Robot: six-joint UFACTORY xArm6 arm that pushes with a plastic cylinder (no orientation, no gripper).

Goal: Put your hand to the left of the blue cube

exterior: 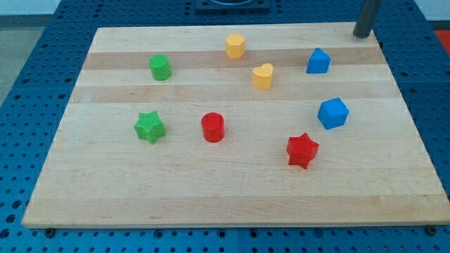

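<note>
The blue cube (333,113) sits on the wooden board (232,197) at the view's right, a little above the middle height. My tip (363,34) is at the board's top right corner, well above the cube and a bit to its right, touching no block. A second blue block (318,61), wedge-like in shape, lies between the tip and the cube, nearer the view's top.
A red star (302,150) lies below left of the blue cube. A red cylinder (212,127) and a green star (149,127) sit to the left. A yellow heart (262,76), a yellow block (235,46) and a green cylinder (160,67) lie near the top.
</note>
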